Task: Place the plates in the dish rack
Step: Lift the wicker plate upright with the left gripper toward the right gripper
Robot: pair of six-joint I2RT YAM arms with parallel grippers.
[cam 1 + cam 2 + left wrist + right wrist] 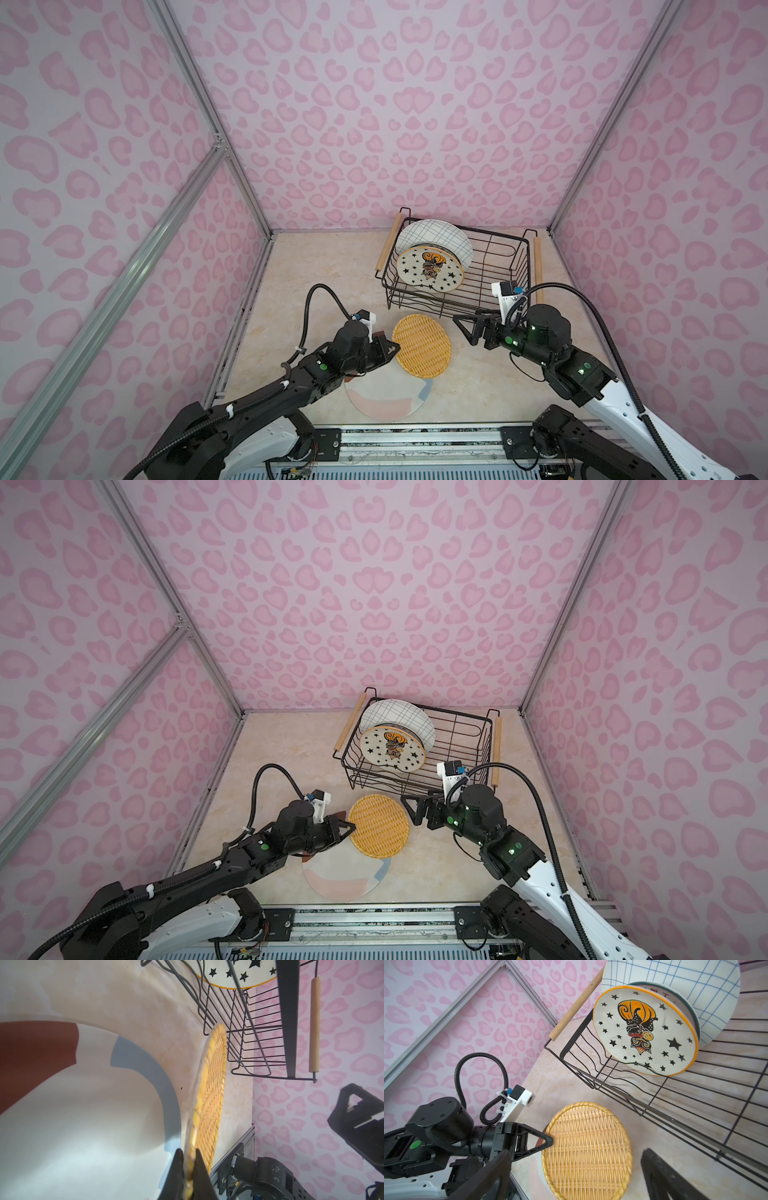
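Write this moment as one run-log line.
left claw shut on woven plate rim | right claw open near plate | dish rack holds star plate, grid plate | pastel plate on table

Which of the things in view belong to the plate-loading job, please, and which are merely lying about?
Job: dish rack; grid plate, green-rimmed plate and star plate racked; woven plate, gripped by the left gripper; pastel plate on the table; open right gripper.
Lying about: nothing loose; only the pink walls and metal frame.
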